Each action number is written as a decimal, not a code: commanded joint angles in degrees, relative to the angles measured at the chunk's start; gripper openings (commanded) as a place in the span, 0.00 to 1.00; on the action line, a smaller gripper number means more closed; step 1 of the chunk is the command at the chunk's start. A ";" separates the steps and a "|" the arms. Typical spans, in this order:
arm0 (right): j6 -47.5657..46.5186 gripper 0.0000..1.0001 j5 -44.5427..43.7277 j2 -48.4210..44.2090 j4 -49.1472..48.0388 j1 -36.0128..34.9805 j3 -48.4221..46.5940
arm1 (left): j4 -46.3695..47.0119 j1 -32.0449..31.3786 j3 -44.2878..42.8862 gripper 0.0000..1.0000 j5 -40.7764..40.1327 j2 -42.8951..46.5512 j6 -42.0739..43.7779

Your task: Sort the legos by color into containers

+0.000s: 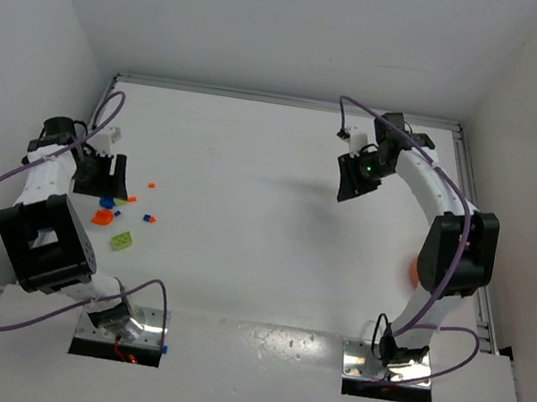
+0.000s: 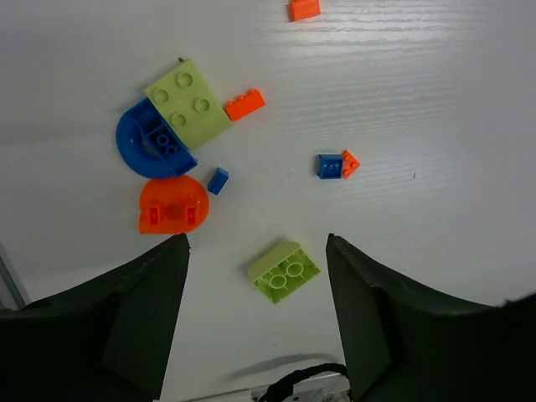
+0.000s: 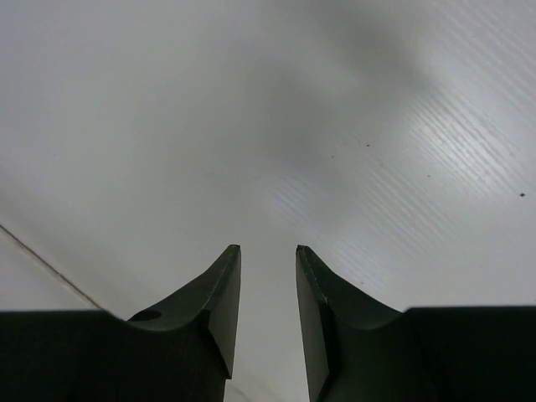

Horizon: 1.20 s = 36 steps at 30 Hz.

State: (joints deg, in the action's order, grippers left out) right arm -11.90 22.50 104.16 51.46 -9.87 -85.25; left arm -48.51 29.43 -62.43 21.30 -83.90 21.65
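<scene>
1. Left wrist view: left gripper [image 2: 257, 244] is hovering, jaws wide, over a small lime green plastic brick [image 2: 284, 270] on the white table [image 2: 435, 100].
2. Right gripper [image 3: 268, 251] is idling, jaws narrow, holding nothing.
3. Pick appears to be getting underway; next move calls for lowering and closing squarely.

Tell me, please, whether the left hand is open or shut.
Open: the left hand shows its fingers wide apart, a lime green brick lying untouched on the table between them.

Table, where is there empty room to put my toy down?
The wide middle of the table is bare, from the legos on the left across to the right gripper. It is crowded only beside the left gripper, where the legos lie close together.
</scene>
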 commanded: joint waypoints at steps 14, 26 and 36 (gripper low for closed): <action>3.20 0.33 1.76 -0.54 -6.55 -2.35 5.89 | -21.87 -1.58 -1.02 0.69 1.46 -2.23 28.39; 3.20 0.33 2.90 -0.54 -8.75 -2.88 8.26 | -9.51 -1.57 13.92 0.70 -7.94 8.39 42.33; 3.20 0.33 4.04 0.61 -9.27 -2.88 8.79 | -4.40 -1.57 15.85 0.69 -4.78 6.30 49.98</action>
State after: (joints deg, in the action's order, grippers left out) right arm -8.78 24.69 104.81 43.75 -12.29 -76.51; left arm -54.30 27.38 -46.76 13.91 -76.82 67.55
